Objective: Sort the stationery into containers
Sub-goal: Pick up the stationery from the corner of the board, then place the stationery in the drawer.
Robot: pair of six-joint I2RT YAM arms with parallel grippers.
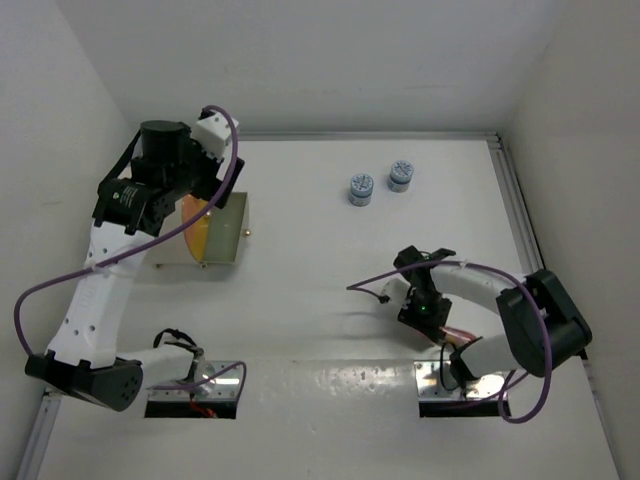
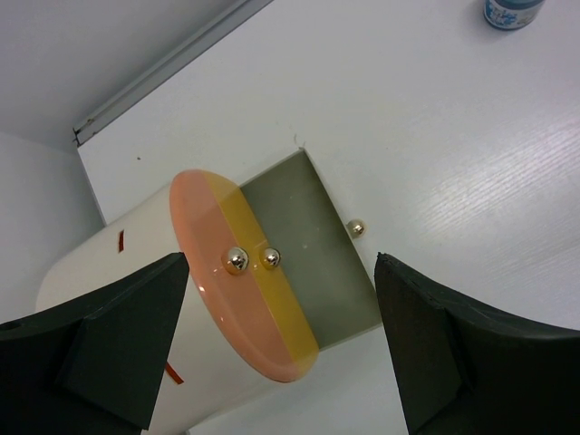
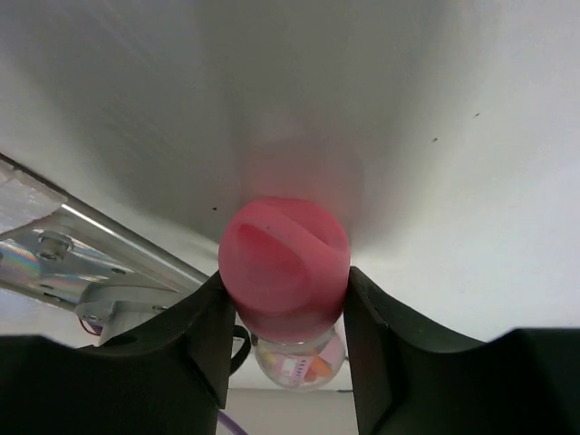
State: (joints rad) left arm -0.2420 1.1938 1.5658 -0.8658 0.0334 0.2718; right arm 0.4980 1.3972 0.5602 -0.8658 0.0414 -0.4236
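Between the fingers of the right end effector (image 3: 285, 283), a stubby pink-topped cylinder (image 3: 284, 249) is pinched, both inner faces being pressed against its cap. Its long axis is judged to run across the fingers, pink end toward the wrist camera. The cream drum (image 2: 109, 254), with its drawer (image 2: 308, 245) standing open, is placed well to the left, directly under the left end effector (image 2: 283, 299), which is spread wide and empty. Counted: one cylinder, two round blue-and-white pieces (image 1: 362, 188) on the tabletop (image 1: 300, 300), one drum, one open drawer. Pens cannot be identified with certainty.
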